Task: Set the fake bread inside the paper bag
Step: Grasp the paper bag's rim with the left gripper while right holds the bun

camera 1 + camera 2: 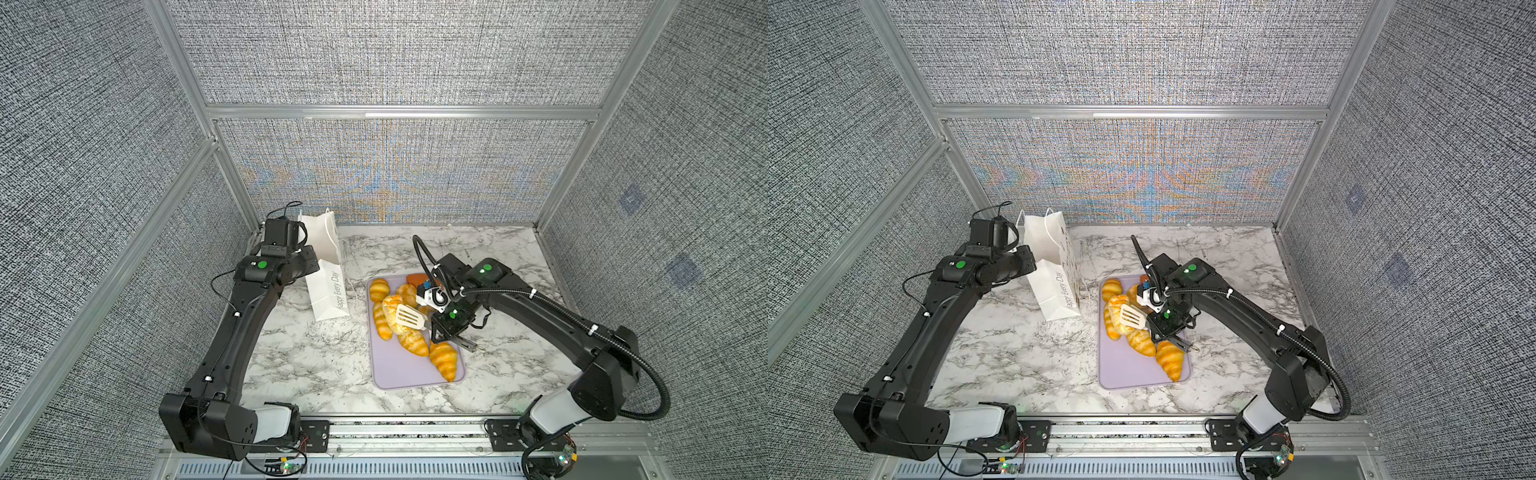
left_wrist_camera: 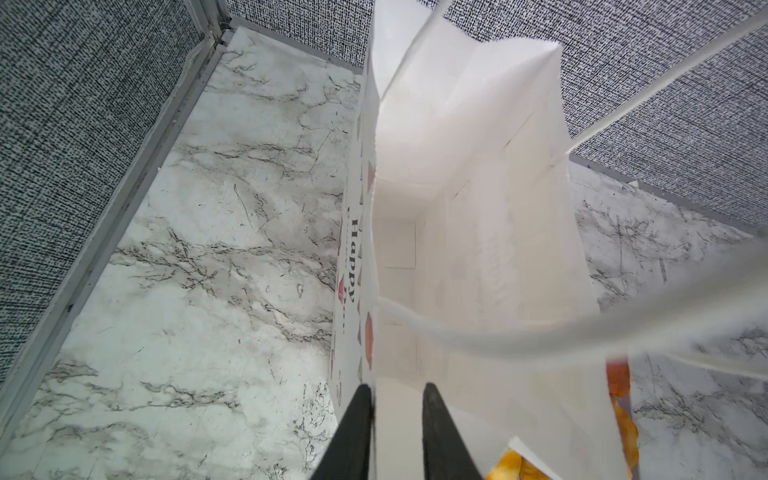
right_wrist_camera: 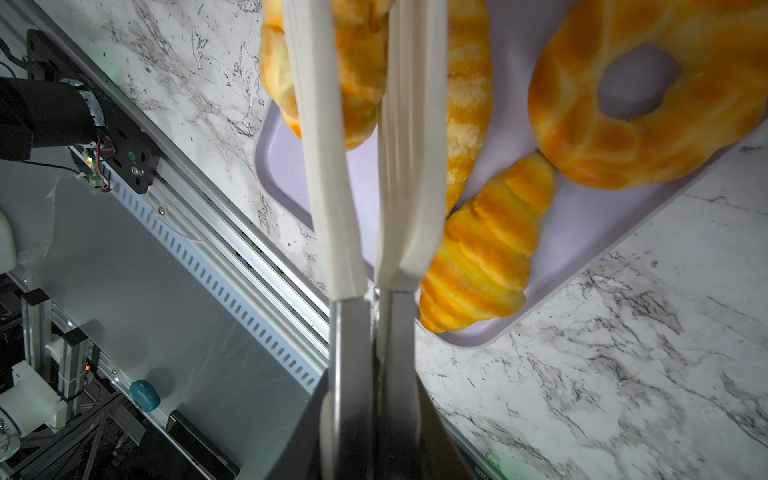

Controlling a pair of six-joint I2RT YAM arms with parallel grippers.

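Observation:
The white paper bag stands upright at the back left, its mouth open and its inside bare. My left gripper straddles the bag's near wall at the rim, one finger outside and one inside, with a narrow gap still showing. My right gripper is shut on the metal handles of tongs. Their white blades clamp a golden bun over the other fake bread. Croissants, a ring doughnut and a reddish wedge lie on the tray.
The lilac tray sits mid-table, just right of the bag. The marble tabletop is walled by grey fabric panels in aluminium framing. A slotted aluminium rail runs along the front edge.

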